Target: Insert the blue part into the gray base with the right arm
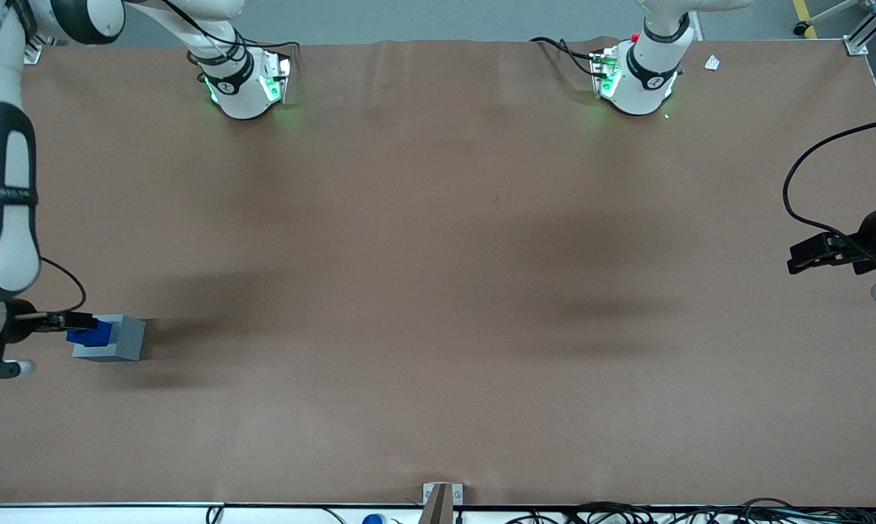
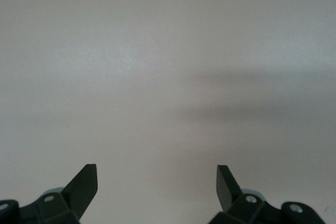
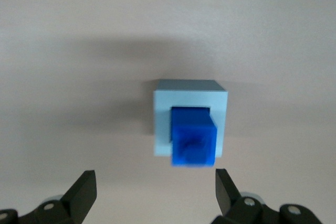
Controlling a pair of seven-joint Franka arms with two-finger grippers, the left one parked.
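Note:
The gray base (image 1: 121,339) stands on the brown table at the working arm's end. The blue part (image 1: 90,334) sits in the square recess in its top face and sticks up out of it. In the right wrist view the gray base (image 3: 163,124) frames the blue part (image 3: 193,139), which stands upright in the recess. My right gripper (image 3: 155,192) is open and empty, its two black fingers spread wide and apart from the blue part. In the front view the gripper (image 1: 62,320) hangs high above the two blocks.
The brown table cover (image 1: 438,291) spreads wide toward the parked arm's end. Two arm bases (image 1: 245,84) (image 1: 638,76) stand at the edge farthest from the front camera. A small metal bracket (image 1: 441,498) and cables (image 1: 627,513) lie at the nearest edge.

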